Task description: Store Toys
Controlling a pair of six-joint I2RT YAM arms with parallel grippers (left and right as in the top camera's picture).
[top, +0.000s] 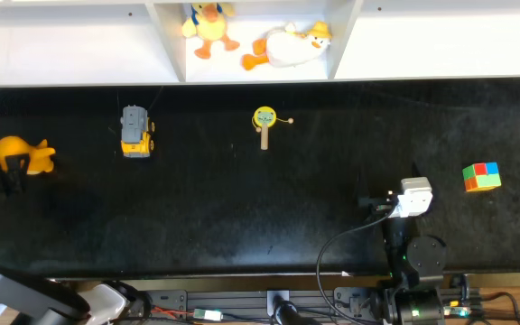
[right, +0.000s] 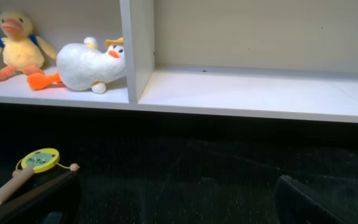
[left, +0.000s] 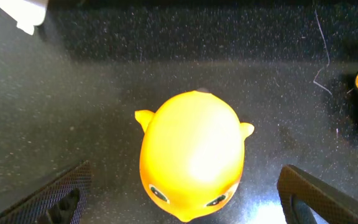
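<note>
1. Yellow whale toy (left: pixel 191 162) sits on the black table (top: pixel 242 217), squarely between the fingers of the left pincer (left: pixel 185 173). Its eyes point toward the wrist, with a fin out each side.
2. Left pincer is released. Its fingers (left: pixel 55 196) are spread wide either side of the toy and look apart from it, so nothing is grasped.
3. Right pincer (right: pixel 176 190) is also released, with nothing between its fingers. It faces the white shelf (right: pixel 241 93), and the rattle drum (right: pixel 33 165) lies on the table ahead of it, near one finger.
4. Yellow truck (top: pixel 135 132) stands near the left pincer, on the side toward the right arm. Colour cube (top: pixel 481 177) lies near the right pincer, on its outer side.
5. Duck plush (top: pixel 208 25) and white plush (top: pixel 287 45) lie in the shelf's middle compartment, well ahead of both pincers, so they look stored.
6. Step in hand, as a judgement: pre-grasp on the whale, with truck, rattle and cube left to store.
7. The next move calls for closing centred on the round body, which looks smooth and may squirt out if pinched off-centre. After that comes a lift and a carry to a shelf compartment.
8. No brand, label or writing is readable on any toy. The rattle face has a pattern too small to tell.
</note>
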